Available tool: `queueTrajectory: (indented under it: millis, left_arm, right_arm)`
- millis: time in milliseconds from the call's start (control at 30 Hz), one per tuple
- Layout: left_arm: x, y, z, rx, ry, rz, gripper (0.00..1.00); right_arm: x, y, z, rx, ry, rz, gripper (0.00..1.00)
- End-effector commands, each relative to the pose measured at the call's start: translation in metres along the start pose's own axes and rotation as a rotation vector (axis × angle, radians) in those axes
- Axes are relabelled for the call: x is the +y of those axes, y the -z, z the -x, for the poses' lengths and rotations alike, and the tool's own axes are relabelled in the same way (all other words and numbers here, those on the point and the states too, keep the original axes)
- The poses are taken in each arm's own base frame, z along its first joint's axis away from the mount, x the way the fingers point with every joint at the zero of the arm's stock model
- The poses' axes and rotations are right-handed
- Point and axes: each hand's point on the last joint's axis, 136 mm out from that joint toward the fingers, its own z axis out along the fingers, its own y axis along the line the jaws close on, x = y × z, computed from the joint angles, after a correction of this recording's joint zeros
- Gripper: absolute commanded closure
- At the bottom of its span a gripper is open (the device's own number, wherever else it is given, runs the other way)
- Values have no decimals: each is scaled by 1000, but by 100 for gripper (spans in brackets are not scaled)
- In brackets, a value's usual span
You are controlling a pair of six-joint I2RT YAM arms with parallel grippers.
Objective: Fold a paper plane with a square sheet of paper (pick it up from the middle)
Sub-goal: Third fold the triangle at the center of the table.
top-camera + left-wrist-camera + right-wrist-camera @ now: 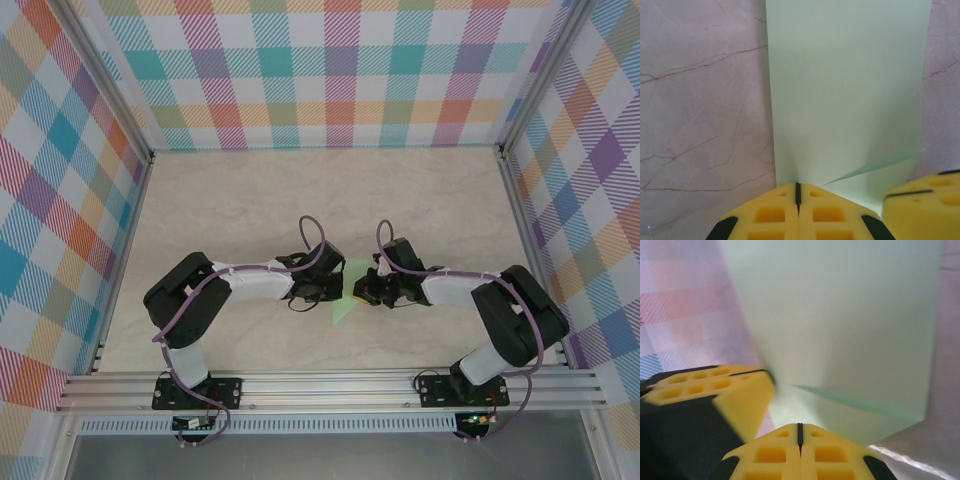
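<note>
- Yellow fingers (pixel 771 216) of the left gripper (pixel 798 187) are pressed fully together, with only a thin dark seam between the pads. They pinch the near edge of the sheet of paper (pixel 845 90) right at their tips.
- Right gripper (pixel 800 427) is the same: its pads are closed flush, and the pale mint-green sheet comes out from between the tips.
- Plaid walls (pixel 340 70) in pastel checks enclose the cell on three sides.
- Marbled beige table (pixel 250 200) lies beneath, with an aluminium rail (pixel 330 385) along its near edge where both bases are bolted.
- Left arm (pixel 200 295) and right arm (pixel 510 320) bend inward, so the two grippers meet nose to nose near the middle of the table.
- Between them, seen from above, the sheet shows as a small green patch with a point aimed toward the rail.
- From the left wrist, the sheet stretches away from the fingertips as a tall plain panel over the marble. A yellow finger of the right gripper sits at the lower right, just beside the paper.
- From the right wrist, the left gripper's blurred yellow-and-black finger lies at the lower left, close against the sheet.
- Fold line (pixel 875 167) runs diagonally from near the left fingertips out to the sheet's right edge, where one layer overlaps another.
</note>
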Motion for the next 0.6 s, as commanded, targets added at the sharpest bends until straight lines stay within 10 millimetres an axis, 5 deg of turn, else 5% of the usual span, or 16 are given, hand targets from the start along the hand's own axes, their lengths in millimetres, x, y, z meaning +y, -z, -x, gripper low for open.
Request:
queueTrajectory:
  millis: [0,567]
  left_arm:
    - [25,-10,-22,72,-23,106,98]
    - [25,-5,-18,55,-27,120,99]
  right_arm:
    - [-12,-8,-1,13,-6,-18,96]
    - [15,16,13,-7,-54,-43,95]
